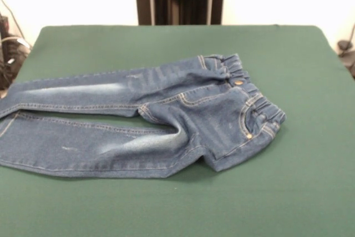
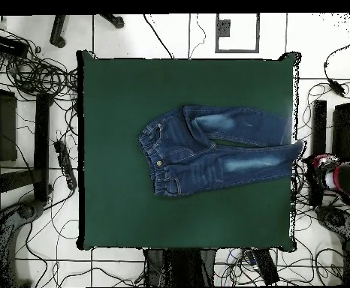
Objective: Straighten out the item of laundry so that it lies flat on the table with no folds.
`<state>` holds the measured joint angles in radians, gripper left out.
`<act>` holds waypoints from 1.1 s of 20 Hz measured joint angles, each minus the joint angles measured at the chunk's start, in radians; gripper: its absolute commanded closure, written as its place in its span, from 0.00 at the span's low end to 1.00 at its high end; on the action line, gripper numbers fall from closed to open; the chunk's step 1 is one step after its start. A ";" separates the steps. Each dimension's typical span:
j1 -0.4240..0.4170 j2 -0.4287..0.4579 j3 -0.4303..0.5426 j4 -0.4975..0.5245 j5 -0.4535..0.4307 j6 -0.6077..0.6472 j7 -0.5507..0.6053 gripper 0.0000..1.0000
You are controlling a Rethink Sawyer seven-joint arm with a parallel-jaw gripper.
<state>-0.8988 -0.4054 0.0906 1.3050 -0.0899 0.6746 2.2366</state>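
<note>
Lying spread across the green table [image 1: 310,192], the small denim jeans [image 1: 166,126] run their legs off its left edge in the front view, the cuffs out of sight, while the gathered waistband [image 1: 252,95] sits right of centre. Near the crotch, cloth bunches into a ridge. No gripper shows over the table, and its fingers are open. Judging by this, flattening remains; the next move calls for tugging that ridge smooth.

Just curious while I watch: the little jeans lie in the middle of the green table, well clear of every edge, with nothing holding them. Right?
Not quite. The jeans lie unheld, but their leg ends reach one edge of the table, as the overhead view shows.
</note>
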 measured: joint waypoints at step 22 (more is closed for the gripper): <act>0.085 0.012 0.049 -0.117 0.022 0.000 0.000 0.00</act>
<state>-0.8140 -0.3939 0.1392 1.1878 -0.0677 0.6750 2.2366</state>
